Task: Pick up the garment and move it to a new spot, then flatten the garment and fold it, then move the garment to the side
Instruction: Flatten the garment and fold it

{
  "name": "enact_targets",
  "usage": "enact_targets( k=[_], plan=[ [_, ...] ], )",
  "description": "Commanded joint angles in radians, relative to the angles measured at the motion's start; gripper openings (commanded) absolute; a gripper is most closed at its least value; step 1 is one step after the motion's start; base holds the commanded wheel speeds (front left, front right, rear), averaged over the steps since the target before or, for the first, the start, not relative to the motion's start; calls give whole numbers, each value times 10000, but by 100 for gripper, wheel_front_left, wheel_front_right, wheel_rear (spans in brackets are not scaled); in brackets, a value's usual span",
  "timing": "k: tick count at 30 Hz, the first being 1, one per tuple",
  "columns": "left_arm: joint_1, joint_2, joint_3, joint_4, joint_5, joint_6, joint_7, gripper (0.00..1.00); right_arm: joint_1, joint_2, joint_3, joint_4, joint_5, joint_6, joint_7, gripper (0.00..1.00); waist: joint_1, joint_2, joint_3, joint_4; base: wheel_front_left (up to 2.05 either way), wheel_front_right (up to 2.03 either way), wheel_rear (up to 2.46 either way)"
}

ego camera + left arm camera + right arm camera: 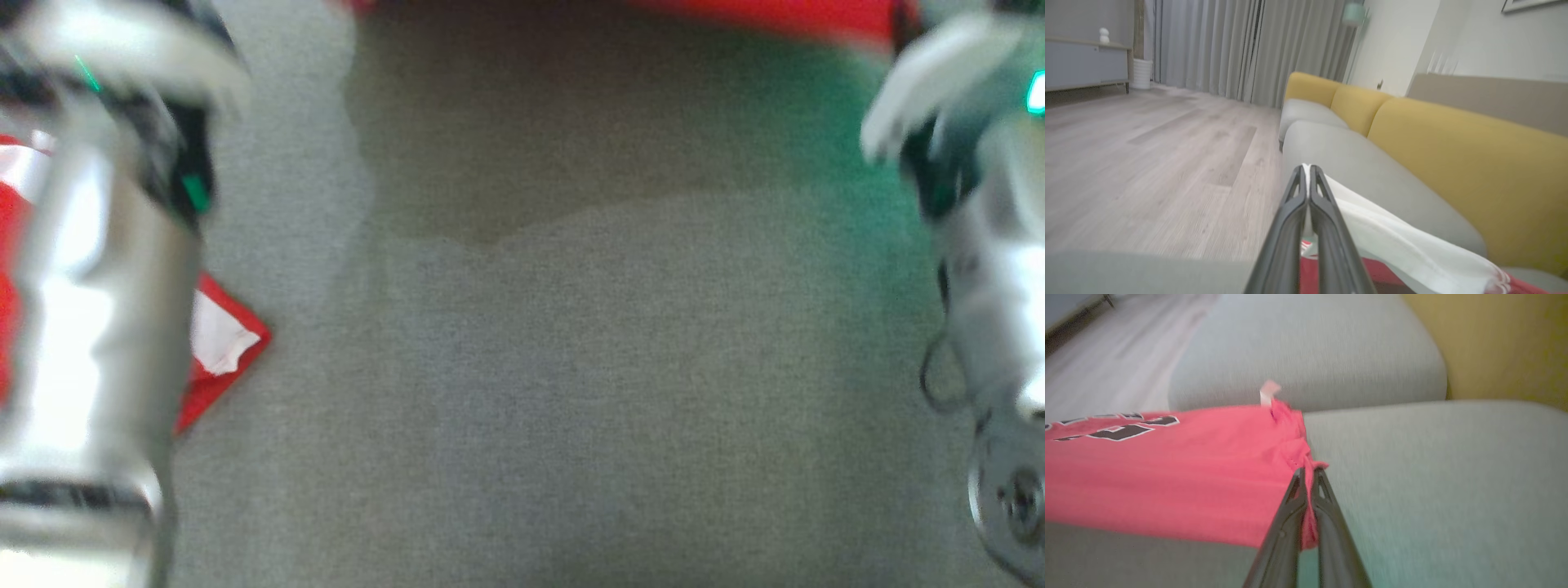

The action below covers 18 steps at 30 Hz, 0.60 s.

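The garment (pixel 1188 465) is a red shirt with black, white-edged lettering, stretched out above the grey sofa seat (pixel 1433 465). My right gripper (pixel 1308 470) is shut on its red hem corner, with cloth pinched between the fingers. My left gripper (pixel 1306 167) is shut on a white part of the garment (pixel 1404 241), which trails off to the lower right. In the blurred head view, a separate red and white piece of cloth shows beside my left forearm (pixel 90 310), and a red strip (pixel 759 15) runs along the top edge. My right forearm (pixel 988 269) is at the right.
The sofa has grey seat cushions (pixel 1372 171) and a yellow backrest (pixel 1453 155). A pale wooden floor (pixel 1147 163) lies beside it. Grey curtains (pixel 1229 45) and a low cabinet (pixel 1081 61) stand at the far side of the room.
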Motion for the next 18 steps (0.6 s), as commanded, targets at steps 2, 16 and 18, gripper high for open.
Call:
enact_targets(
  k=[2,16,18],
  plan=[
    [573,594,-77,-315,112,28,-192,0,213,-217,407,42,309,65,323,0,1,0,-384,191,0,0,0],
    [5740,1382,-1725,-2857,-334,65,-99,0,3027,-1867,4097,-1429,3719,65,1912,0,1,0,-2028,527,0,0,0],
    [6276,1490,-1823,-3314,-329,163,42,0,3422,-2217,4485,-1849,4228,65,2106,0,1,0,-2281,530,0,0,0]
  ],
)
